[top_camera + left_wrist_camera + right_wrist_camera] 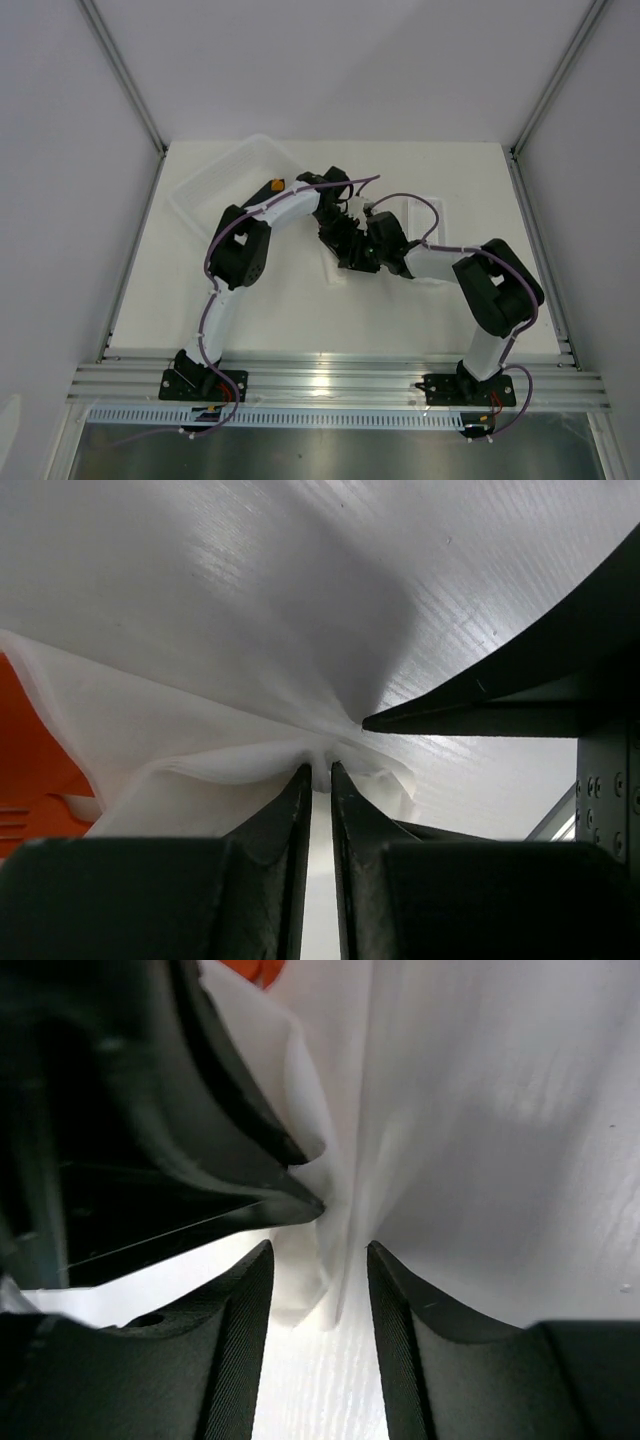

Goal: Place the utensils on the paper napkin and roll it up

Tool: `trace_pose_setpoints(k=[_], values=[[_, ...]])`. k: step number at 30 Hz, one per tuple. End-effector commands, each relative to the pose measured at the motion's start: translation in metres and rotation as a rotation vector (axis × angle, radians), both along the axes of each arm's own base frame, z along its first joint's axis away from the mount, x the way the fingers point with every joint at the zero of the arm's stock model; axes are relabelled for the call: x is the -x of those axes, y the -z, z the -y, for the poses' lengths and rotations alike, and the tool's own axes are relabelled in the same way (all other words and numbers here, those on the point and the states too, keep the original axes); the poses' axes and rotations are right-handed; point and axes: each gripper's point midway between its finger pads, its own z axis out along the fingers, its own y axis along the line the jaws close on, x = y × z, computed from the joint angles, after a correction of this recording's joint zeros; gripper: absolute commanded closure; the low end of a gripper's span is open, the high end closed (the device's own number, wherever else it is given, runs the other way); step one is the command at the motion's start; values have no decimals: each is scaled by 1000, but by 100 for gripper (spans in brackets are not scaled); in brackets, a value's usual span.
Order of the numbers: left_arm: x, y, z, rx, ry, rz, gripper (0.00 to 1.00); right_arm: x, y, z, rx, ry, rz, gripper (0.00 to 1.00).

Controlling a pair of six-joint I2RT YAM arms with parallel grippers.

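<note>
The white paper napkin (200,740) lies on the table, bunched into a fold. My left gripper (320,772) is shut on that fold, and a thin strip of paper shows between its tips. An orange utensil (30,750) lies under the napkin at the left edge of the left wrist view. My right gripper (318,1255) is open, with a hanging napkin edge (335,1260) between its fingers, not pinched. A bit of orange (255,968) shows at the top of the right wrist view. In the top view both grippers (350,242) meet over the napkin (330,272) and hide most of it.
A large translucent bin (235,175) stands at the back left. A narrow white tray (425,212) lies behind the right arm. The other gripper's black finger (480,710) is very close to my left tips. Grey walls enclose the table.
</note>
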Motion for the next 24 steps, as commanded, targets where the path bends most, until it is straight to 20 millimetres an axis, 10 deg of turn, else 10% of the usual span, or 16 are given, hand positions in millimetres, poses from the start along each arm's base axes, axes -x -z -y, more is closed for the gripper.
trace_pose_setpoints(k=[1, 10, 17, 21, 24], values=[[-5, -10, 10, 44, 27, 19, 84, -11, 2, 3, 63, 13, 10, 55], [0, -23, 16, 72, 60, 27, 70, -7, 18, 6, 93, 29, -44, 99], [-1, -57, 10, 94, 21, 73, 37, -3, 22, 17, 86, 86, -56, 100], [-12, -99, -4, 149, -38, 199, 32, 0, 19, 14, 61, 77, -40, 100], [-19, -89, -21, 60, -49, 258, 35, 1, 16, 13, 58, 66, -26, 100]])
